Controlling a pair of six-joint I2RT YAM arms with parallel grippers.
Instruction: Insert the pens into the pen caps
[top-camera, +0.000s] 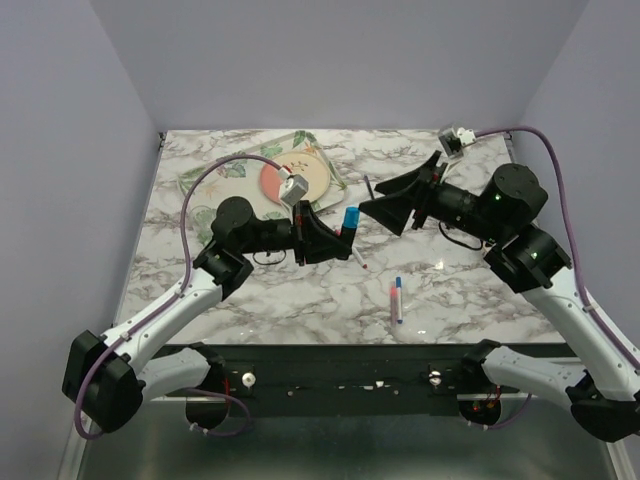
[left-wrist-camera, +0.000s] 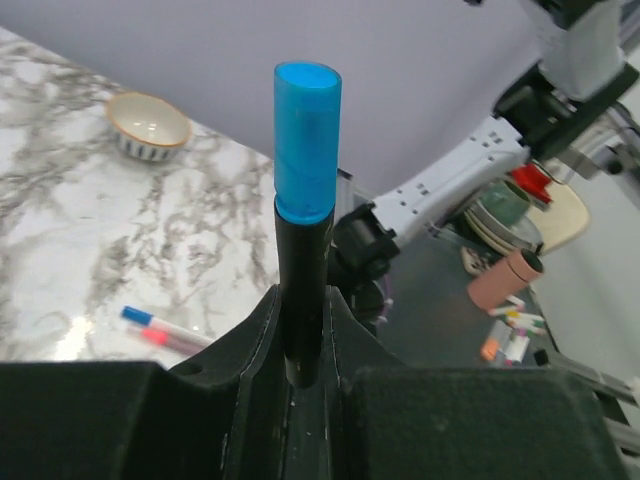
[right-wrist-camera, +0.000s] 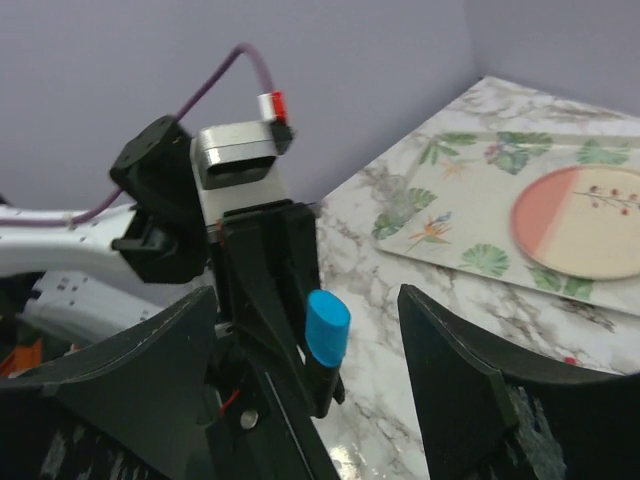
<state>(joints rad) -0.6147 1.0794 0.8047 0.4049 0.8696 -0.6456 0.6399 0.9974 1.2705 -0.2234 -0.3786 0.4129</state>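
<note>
My left gripper (left-wrist-camera: 305, 335) is shut on the black body of a chunky dark marker (left-wrist-camera: 303, 280), which stands upright between its fingers. A bright blue pen cap (left-wrist-camera: 307, 140) sits on the marker's top end. My right gripper (right-wrist-camera: 305, 300) is open, its fingers standing wide apart just short of the blue cap (right-wrist-camera: 327, 328) without touching it. From above, the two grippers face each other at the table's middle around the capped marker (top-camera: 350, 220). A white red-tipped pen (top-camera: 357, 260) lies just in front of the left gripper. A pink pen and a white one (top-camera: 397, 298) with a blue cap lie nearer the front.
A leaf-patterned tray (top-camera: 215, 178) with a pink-and-cream plate (top-camera: 315, 172) lies at the back left. A thin dark pen (top-camera: 367, 187) lies on the marble behind the grippers. A small bowl (left-wrist-camera: 148, 125) shows in the left wrist view.
</note>
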